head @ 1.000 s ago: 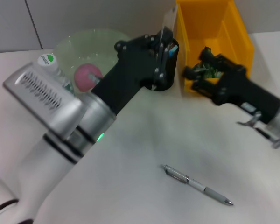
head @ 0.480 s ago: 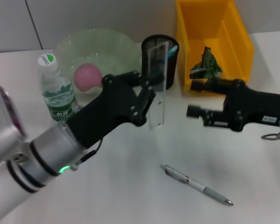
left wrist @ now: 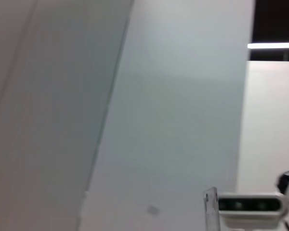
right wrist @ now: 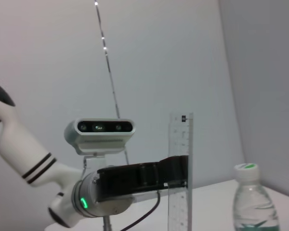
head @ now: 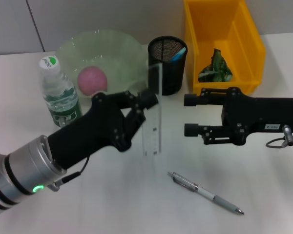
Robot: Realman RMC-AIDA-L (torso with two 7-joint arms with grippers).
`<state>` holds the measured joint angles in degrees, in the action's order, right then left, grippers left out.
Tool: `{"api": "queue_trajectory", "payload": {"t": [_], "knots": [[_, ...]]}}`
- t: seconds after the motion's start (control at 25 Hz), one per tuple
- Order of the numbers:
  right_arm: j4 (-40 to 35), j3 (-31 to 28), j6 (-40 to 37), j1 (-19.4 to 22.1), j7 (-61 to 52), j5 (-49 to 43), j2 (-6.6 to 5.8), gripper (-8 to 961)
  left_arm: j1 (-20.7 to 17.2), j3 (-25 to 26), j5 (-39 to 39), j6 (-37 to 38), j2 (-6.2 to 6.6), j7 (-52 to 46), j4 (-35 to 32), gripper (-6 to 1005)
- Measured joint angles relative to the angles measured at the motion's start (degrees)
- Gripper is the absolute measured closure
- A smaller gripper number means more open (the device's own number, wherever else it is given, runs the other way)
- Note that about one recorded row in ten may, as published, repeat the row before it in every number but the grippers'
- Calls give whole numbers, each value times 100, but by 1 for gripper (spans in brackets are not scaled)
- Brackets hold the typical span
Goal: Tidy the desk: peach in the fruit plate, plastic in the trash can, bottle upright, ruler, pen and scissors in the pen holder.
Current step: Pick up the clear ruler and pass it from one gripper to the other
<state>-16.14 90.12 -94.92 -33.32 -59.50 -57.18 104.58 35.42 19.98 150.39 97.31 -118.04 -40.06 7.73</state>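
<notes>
My left gripper (head: 147, 103) is shut on the clear ruler (head: 153, 136), which it holds upright in front of the black mesh pen holder (head: 166, 68). The same ruler (right wrist: 179, 168) shows in the right wrist view, and its tip (left wrist: 210, 211) shows in the left wrist view. To the ruler's right, my right gripper (head: 188, 115) is open and empty, its fingers pointing at the ruler. The scissors' blue handle (head: 178, 53) sticks out of the holder. The pen (head: 205, 193) lies on the desk (head: 112, 195). The peach (head: 92, 80) sits in the fruit plate (head: 122, 44). The bottle (head: 58, 92) stands upright. Green plastic (head: 215, 67) lies in the trash can (head: 244, 34).
The pen holder and trash can stand close together at the back, just behind my right arm. The bottle (right wrist: 250, 202) stands just behind my left forearm, in front of the plate.
My left arm has drawn back from the pen holder toward the front with the ruler. My right gripper has left the trash can and now points at the ruler.
</notes>
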Motion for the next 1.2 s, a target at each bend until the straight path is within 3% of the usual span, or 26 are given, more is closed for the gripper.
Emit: {"api": "queue_trajectory", "payload": {"t": [0.48,0.88,1.08,1.2], "knots": [[-523,-8,-56,-97,-493,-461,162,263,210,-3,377,108,-18,-9,-158,966],[-596,-12,-143,-138,-633,-591,176,324,285,-156,430,393,-16,-212,-320,966],[-641,-12,-168,-140,-636,-593,183,492,293,-187,430,442,-18,-229,-334,966],[-653,-12,-192,-141,-638,-593,198,490,307,-187,430,445,-18,-242,-334,966]]}}
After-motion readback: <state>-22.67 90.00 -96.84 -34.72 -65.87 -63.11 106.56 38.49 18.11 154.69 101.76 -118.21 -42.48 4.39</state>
